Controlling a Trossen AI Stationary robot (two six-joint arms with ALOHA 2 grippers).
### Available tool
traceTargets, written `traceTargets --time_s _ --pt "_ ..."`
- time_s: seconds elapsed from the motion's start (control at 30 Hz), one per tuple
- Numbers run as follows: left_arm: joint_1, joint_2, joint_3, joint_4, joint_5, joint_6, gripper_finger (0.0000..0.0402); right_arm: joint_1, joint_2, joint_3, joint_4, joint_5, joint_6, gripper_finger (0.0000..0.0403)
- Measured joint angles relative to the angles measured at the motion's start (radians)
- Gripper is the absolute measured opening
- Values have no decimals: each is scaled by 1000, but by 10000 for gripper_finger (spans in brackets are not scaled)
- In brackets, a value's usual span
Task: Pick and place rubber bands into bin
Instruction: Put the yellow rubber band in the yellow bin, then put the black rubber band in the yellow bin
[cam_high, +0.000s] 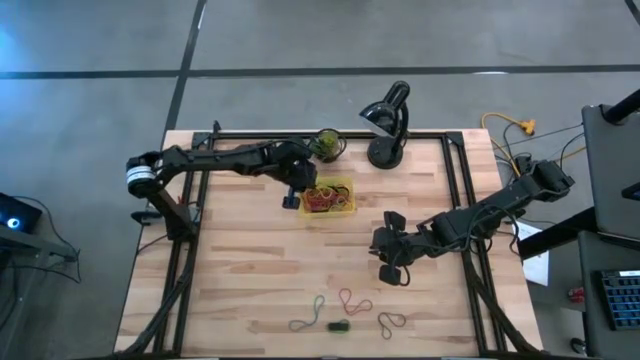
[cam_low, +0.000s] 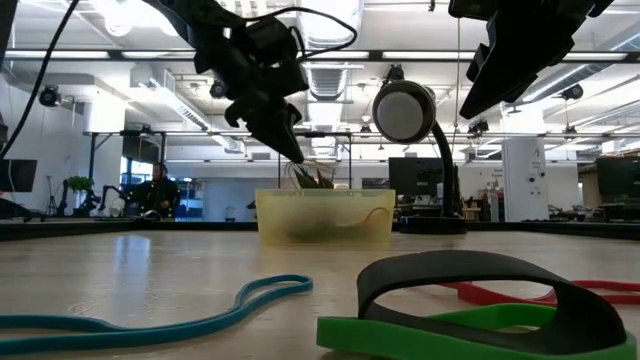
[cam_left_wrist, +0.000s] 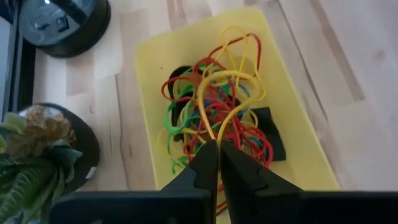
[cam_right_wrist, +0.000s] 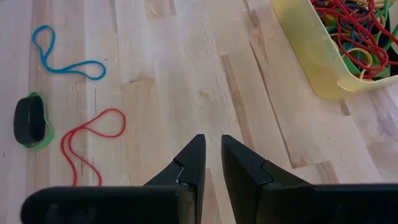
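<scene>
High view: the left gripper (cam_high: 291, 200) hangs at the bin's (cam_high: 347, 185) edge, clenched on a yellow band (cam_left_wrist: 219, 93) that trails into the heap of rubber bands (cam_high: 326, 198) already inside. The right gripper (cam_high: 391, 272) waits mid-table, fingers slightly parted and empty. About 4 loose bands (cam_high: 345, 312) remain near the front edge.

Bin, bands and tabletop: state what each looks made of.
Bin: translucent yellow plastic, smooth; light passes through its walls in the low view. Rubber bands: thin, limp coloured loops, likely rubber, matte. Tabletop: pale wood planks with visible grain and seams, probably butcher block, satin finish.
</scene>
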Motion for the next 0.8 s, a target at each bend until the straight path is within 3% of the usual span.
traceTargets --time_s 0.23,0.57,0.8 --pt "1 1 0 1 -4 2 3 0 0 0 1 0 0 47" --pt "1 1 0 7 -4 2 73 0 0 0 1 2 0 47" --pt "-16 -3 0 -87 -6 -28 84 0 0 0 9 16 1 47"
